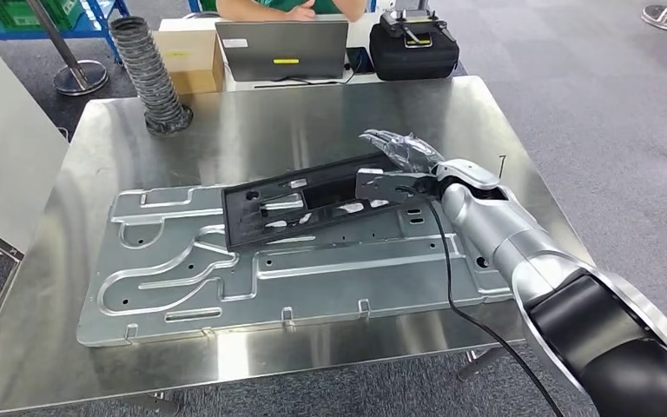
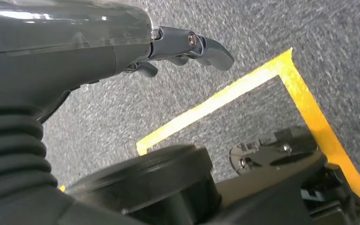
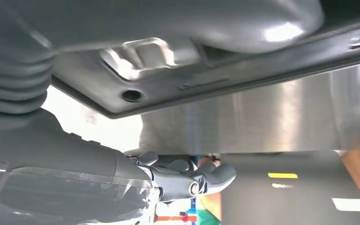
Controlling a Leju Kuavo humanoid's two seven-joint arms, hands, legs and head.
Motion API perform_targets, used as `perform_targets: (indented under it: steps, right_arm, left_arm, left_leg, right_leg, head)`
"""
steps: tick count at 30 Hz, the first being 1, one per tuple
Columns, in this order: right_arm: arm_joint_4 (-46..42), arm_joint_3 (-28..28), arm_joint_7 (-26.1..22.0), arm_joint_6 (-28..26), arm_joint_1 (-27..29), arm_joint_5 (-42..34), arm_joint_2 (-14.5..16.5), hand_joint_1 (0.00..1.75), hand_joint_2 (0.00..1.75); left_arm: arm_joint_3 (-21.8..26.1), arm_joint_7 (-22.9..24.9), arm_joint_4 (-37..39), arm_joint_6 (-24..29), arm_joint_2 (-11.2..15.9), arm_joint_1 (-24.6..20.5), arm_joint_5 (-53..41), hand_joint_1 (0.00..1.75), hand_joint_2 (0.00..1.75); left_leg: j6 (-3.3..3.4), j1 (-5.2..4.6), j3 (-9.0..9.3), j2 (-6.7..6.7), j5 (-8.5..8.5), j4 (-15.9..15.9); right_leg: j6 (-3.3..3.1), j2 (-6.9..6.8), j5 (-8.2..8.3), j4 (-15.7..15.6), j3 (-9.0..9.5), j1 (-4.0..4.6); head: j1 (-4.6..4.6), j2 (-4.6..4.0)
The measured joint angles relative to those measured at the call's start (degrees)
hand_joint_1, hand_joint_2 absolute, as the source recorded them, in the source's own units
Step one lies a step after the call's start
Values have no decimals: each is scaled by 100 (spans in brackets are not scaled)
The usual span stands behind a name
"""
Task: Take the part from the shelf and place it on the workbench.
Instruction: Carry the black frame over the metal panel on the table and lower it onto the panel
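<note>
The black part [image 1: 308,201] lies tilted on a stamped metal panel [image 1: 182,278] in the middle of the steel workbench [image 1: 313,113], its right end at 3 o'clock meeting the right hand [image 1: 404,156]. That hand rests at the part's end with fingers extended, not gripping it. The left hand [image 2: 187,47] hangs over grey floor [image 2: 309,37], fingers loosely apart, holding nothing.

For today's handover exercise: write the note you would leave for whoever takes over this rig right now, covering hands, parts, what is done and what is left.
Right hand rests open at the near end of the black part.
Left hand hangs over the floor, holding nothing.
The part lies tilted across the silver stamped panel on the steel workbench.
Done: part brought to the bench.
Left: pull the arm back.
</note>
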Motion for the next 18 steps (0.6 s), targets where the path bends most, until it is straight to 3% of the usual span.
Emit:
perform_targets:
  steps: [3, 6, 7, 8, 9, 11, 13, 16, 18]
  right_arm:
    - [1, 1, 0, 22, -4, -15, 22, 0, 0]
    - [3, 4, 0, 37, -5, -28, 45, 0, 0]
    - [5, 7, 0, 40, 4, -31, 49, 0, 0]
    - [9, 11, 0, 43, 12, -32, 54, 0, 0]
    - [12, 16, 0, 44, 18, -33, 55, 0, 0]
    - [15, 21, 0, 47, 17, -36, 59, 0, 0]
    - [16, 22, 1, 50, 5, -38, 62, 0, 0]
    - [18, 23, 8, 55, 3, -39, 63, 0, 0]
    - [21, 25, 9, 55, 3, -41, 63, 0, 0]
  left_arm:
    - [16, 5, 0, -31, -3, 5, 29, 0, 0]
    - [23, 5, 0, -47, -1, 12, 41, 0, 0]
    - [25, 5, 0, -51, -1, 15, 44, 0, 0]
    - [27, 5, 0, -56, 0, 18, 45, 0, 0]
    - [29, 5, 0, -61, 1, 20, 46, 0, 0]
    - [35, 5, 0, -69, 2, 21, 51, 0, 0]
    - [51, 4, 0, -81, 1, 17, 60, 0, 0]
    - [78, -1, 0, -87, 0, 20, 73, 0, 0]
    - [95, -6, 0, -85, -4, 17, 80, 0, 0]
  left_leg:
    - [-97, -4, -54, 16, -134, 144]
    - [-176, 23, -478, 41, -680, 1140]
    - [-195, 32, -624, 47, -805, 1474]
    - [-210, 38, -685, 51, -822, 1627]
    - [-219, 47, -636, 55, -726, 1550]
    - [-220, 71, -265, 60, -354, 822]
    - [-177, 76, 43, 59, -128, 180]
    - [-57, 53, 52, 54, -60, 48]
    - [33, 58, 22, 68, 18, 3]
  right_leg:
    - [-60, -12, 48, -93, 40, -48]
    - [-101, -29, 77, -127, 46, -65]
    - [-102, -30, 81, -122, 40, -65]
    - [-101, -31, 84, -116, 35, -67]
    - [-98, -31, 86, -104, 30, -70]
    - [-80, -29, 80, -63, 18, -74]
    - [-32, -18, 79, 2, -34, -55]
    - [76, -6, 134, 18, -101, -50]
    - [142, -7, 19, 125, -159, -70]
  head:
    - [-1, 0]
    - [-2, 0]
    - [-2, 0]
    - [-2, 0]
    - [-2, 0]
    - [-2, 0]
    - [-2, 0]
    - [-1, 0]
    - [0, 0]
